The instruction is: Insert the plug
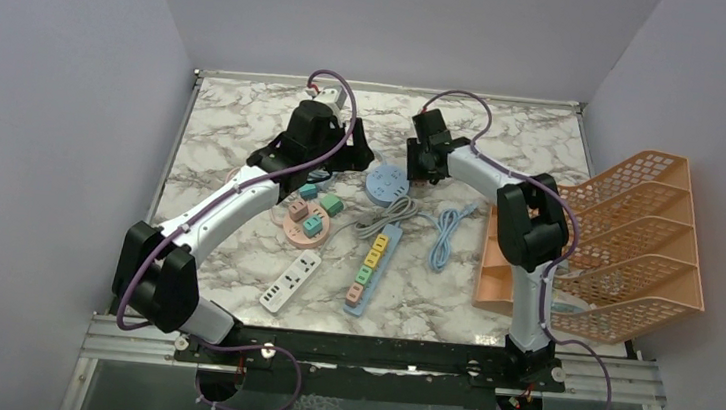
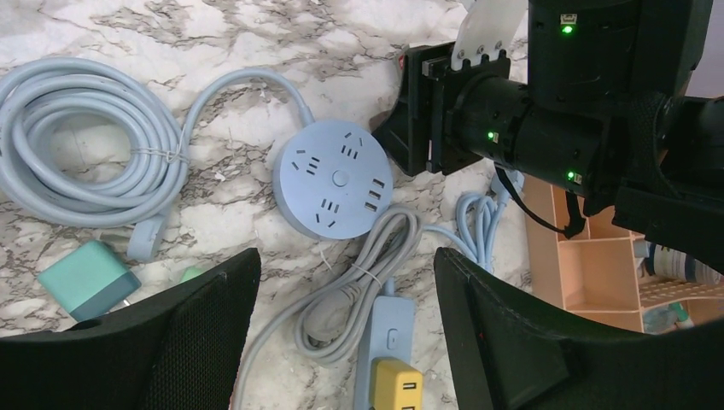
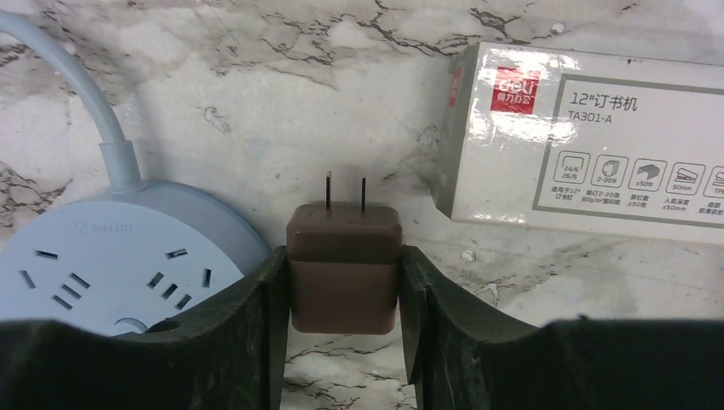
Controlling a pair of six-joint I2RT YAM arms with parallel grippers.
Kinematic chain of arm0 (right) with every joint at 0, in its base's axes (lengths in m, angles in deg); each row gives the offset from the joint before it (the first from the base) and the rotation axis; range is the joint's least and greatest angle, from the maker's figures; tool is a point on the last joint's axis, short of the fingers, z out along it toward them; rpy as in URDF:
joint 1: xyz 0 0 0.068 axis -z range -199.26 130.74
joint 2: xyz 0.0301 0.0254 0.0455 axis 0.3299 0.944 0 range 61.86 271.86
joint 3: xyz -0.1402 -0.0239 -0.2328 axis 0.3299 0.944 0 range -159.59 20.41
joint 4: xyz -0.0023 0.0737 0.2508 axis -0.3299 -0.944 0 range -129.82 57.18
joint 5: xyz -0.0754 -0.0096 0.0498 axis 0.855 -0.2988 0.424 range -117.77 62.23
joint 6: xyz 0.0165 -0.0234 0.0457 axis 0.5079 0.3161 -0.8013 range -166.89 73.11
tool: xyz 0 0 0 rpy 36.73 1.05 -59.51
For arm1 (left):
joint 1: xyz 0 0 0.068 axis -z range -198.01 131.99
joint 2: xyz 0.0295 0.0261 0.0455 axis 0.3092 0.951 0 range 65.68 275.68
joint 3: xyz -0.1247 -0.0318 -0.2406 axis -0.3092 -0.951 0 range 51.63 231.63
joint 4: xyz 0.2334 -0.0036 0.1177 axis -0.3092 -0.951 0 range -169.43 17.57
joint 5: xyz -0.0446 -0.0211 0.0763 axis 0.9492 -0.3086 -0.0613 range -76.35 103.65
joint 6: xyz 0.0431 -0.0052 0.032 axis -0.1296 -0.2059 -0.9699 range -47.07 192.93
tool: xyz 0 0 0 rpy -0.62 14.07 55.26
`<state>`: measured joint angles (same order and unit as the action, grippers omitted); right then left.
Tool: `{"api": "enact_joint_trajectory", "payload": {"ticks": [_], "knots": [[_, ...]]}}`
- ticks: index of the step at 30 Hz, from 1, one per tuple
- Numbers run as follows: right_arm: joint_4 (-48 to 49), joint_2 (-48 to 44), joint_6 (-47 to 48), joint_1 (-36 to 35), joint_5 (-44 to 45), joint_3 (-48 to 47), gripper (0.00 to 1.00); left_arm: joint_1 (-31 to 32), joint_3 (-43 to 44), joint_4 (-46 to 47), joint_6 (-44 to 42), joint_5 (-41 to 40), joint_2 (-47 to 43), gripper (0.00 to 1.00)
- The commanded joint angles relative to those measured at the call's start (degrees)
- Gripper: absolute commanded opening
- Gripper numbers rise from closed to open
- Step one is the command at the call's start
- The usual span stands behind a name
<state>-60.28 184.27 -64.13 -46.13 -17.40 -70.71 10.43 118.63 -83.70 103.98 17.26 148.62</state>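
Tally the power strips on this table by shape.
Round: 2 (blue disc, pink disc)
Straight: 2 (white bar, blue bar)
Total: 4

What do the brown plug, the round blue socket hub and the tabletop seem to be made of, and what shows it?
Brown plug: likely matte moulded plastic; dark prongs look metal. Round blue socket hub: smooth satin plastic, evenly coloured. Tabletop: grey-veined marble look; stone or laminate, cannot tell.
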Motion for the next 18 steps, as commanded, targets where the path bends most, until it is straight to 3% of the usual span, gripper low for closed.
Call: {"api": "enact_joint_trajectory", "payload": {"ticks": [1, 10, 18], "knots": [[3.89, -3.77, -3.95, 0.58, -1.47, 0.27, 0.33, -0.32, 0.86, 1.74, 1.07, 2.62, 0.31, 0.76], [5.68, -17.46, -23.12, 0.77, -11.25, 5.2, 0.33, 0.38, -3.88, 9.24, 4.98, 3.16, -2.18, 0.76], [9.57, -27.05, -44.5, 0.94, -21.0, 12.13, 0.33, 8.42, -7.54, 19.41, 6.89, -6.42, -2.18, 0.76]]}}
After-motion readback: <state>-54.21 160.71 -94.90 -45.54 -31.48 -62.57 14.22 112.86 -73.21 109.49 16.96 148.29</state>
